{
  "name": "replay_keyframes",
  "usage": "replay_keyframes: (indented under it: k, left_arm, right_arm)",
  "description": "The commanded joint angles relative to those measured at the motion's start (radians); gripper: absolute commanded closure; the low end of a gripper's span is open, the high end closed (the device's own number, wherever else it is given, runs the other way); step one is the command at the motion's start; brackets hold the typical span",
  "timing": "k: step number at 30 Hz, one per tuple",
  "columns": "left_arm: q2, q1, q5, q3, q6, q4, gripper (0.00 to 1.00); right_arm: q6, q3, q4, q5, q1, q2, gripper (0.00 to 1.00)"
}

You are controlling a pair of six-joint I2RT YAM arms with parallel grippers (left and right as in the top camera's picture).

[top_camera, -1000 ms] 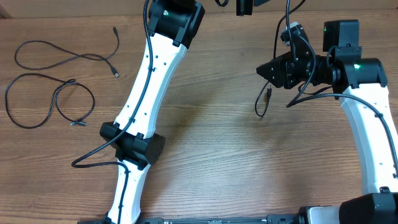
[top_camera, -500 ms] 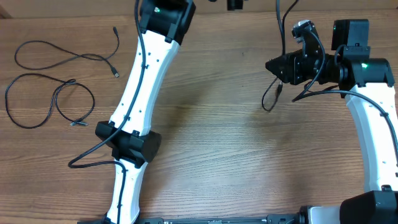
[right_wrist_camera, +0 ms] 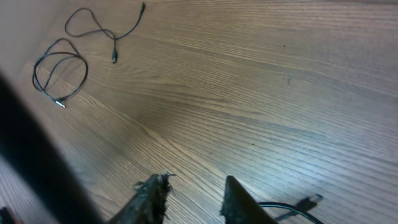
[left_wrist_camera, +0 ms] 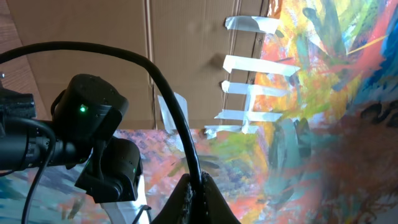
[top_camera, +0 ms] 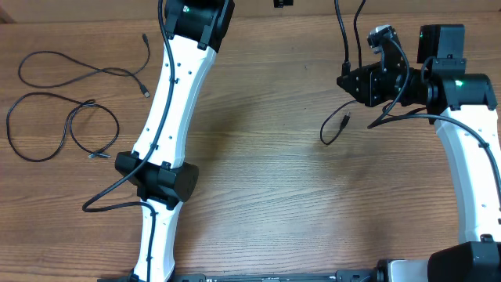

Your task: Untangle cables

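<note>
The brown wood-grain table [top_camera: 266, 204] carries everything. The white left arm [top_camera: 168, 110] reaches across it and out past the far edge of the overhead view. The white right arm [top_camera: 462, 157] bends in from the right side.

A long black cable [left_wrist_camera: 186, 140] is what the arms are working on. The left tool [left_wrist_camera: 194, 186] is closed on it, its fingers pinching the strand while the wrist camera looks up at a cardboard wall. Holding it this high probably lets the cable hang, so its own weight pulls it straight. In the overhead view the cable drops past the right tool [top_camera: 344, 81], and its lower end curls into a small loop [top_camera: 323, 135] above the table.

The right tool's fingers stand moderately apart, with bare table showing between them in the right wrist view, so it holds nothing. It is likely placed beside the hanging strand to guide it or take the next grip lower down.

Well apart, at the table's left side, lie a wavy thin black cable [top_camera: 86, 70] and, just beside it, a coiled thin black cable [top_camera: 66, 125]. They appear separate, so they look already sorted.

The held cable's small plug [right_wrist_camera: 309, 200] hangs in the air near the right tool.
</note>
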Motion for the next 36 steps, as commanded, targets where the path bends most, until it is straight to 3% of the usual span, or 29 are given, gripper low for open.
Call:
replay_keyframes:
  k: [1,7,9,12,14,17,21,28,36]
  left_arm:
    - [-0.023,0.024,-0.026,0.020,-0.005,0.004,0.96]
    - [-0.022,0.044,-0.032,0.020,0.046,-0.032,0.96]
    - [-0.022,0.045,-0.036,0.020,0.085,-0.055,0.91]
    - [-0.022,0.045,-0.041,0.020,0.207,-0.120,0.81]
    - [-0.022,0.045,-0.040,0.020,0.298,-0.164,0.68]
    - [-0.022,0.045,-0.035,0.020,0.499,-0.235,0.43]
    - [-0.022,0.042,0.010,0.020,0.800,-0.333,0.25]
    - [-0.022,0.022,0.103,0.020,1.216,-0.650,0.24]
    - [-0.022,-0.069,-0.012,0.020,1.726,-1.139,0.23]
  right_arm:
    - [0.018,0.018,0.003,-0.010,-0.004,-0.031,0.76]
    - [0.133,0.048,0.003,-0.010,-0.004,-0.035,0.90]
    - [0.183,0.066,0.003,-0.009,-0.004,-0.039,0.96]
    - [0.304,0.101,0.008,-0.003,-0.004,-0.048,0.96]
    - [0.393,0.127,0.007,0.018,-0.004,-0.051,0.96]
    - [0.541,0.164,0.007,0.067,-0.004,-0.053,0.96]
    - [0.748,0.194,0.010,0.100,-0.017,-0.053,0.96]
    - [1.175,0.195,0.007,0.099,-0.053,-0.053,0.96]
    - [1.486,0.195,0.063,0.101,-0.053,-0.053,0.96]
